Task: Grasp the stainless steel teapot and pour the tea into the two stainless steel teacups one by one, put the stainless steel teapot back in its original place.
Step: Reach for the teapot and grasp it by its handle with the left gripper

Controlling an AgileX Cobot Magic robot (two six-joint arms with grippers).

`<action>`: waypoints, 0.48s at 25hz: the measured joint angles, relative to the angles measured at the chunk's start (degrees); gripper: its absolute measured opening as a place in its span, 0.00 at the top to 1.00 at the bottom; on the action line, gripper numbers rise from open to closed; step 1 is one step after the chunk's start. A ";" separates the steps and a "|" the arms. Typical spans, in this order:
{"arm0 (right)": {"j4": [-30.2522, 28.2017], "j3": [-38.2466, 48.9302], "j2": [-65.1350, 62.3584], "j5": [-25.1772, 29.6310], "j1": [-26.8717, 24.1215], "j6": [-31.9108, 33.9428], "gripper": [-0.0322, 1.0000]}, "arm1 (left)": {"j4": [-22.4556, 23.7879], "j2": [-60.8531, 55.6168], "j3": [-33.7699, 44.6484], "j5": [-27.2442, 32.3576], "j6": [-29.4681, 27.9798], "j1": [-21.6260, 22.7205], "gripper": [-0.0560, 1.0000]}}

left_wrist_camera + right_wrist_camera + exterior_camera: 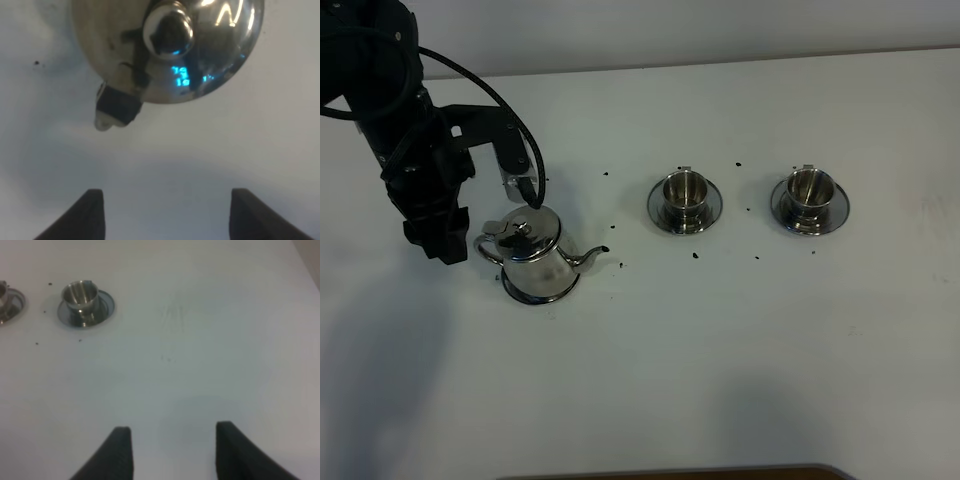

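Left fingers [93, 216] spread wide, empty, near teapot [535, 262]; right fingers [120, 456] apart, empty.

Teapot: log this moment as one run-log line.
teapot: upright on table, unheld | left gripper: open, short of teapot | right gripper: open, empty

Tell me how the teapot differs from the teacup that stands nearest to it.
The teapot is much larger than the teacup. The teapot carries a domed lid with a knob; the teacup is open on top. The teapot has a thin curved spout; the teacup has none. Both are shiny steel and stand upright.
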 joint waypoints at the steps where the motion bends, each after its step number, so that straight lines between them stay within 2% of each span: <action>1: 0.00 0.00 0.00 0.00 0.00 0.00 0.60 | 0.00 0.13 0.00 0.00 0.03 0.00 0.39; 5: 0.00 0.00 0.00 0.00 0.00 0.00 0.60 | 0.35 0.13 0.00 -0.57 1.25 0.00 0.40; 12: 0.00 0.00 0.00 0.00 0.00 0.00 0.60 | 0.48 0.13 0.00 -4.14 5.68 0.00 0.50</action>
